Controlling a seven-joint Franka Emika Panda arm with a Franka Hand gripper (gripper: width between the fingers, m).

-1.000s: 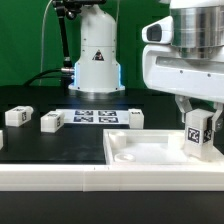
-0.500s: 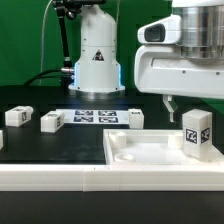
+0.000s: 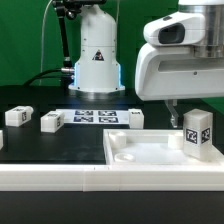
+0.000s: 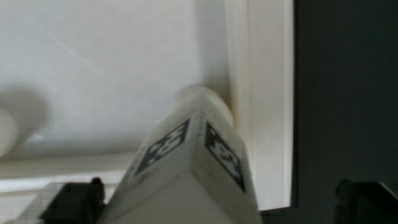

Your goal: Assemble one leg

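1. I see the gripper (image 4: 222,203) above the leg (image 3: 200,133), its fingers spread apart and clamping nothing.
2. The leg stands upright in the white tray-like piece (image 3: 140,152), just beside its rim, at the exterior view's right.

The exterior view is bright and evenly lit, with no harsh glare. The white tray (image 3: 150,152) shows only soft grey shading in its recesses, and the black table (image 3: 40,148) swallows the light. A cold blue glow edges the other robot's base (image 3: 97,60). The picture is coarse and its outlines are soft. My wrist view is far blurrier: the leg (image 4: 187,155) sits too close, its tag is smeared, and my fingers (image 4: 71,200) are dark, unfocused shapes.
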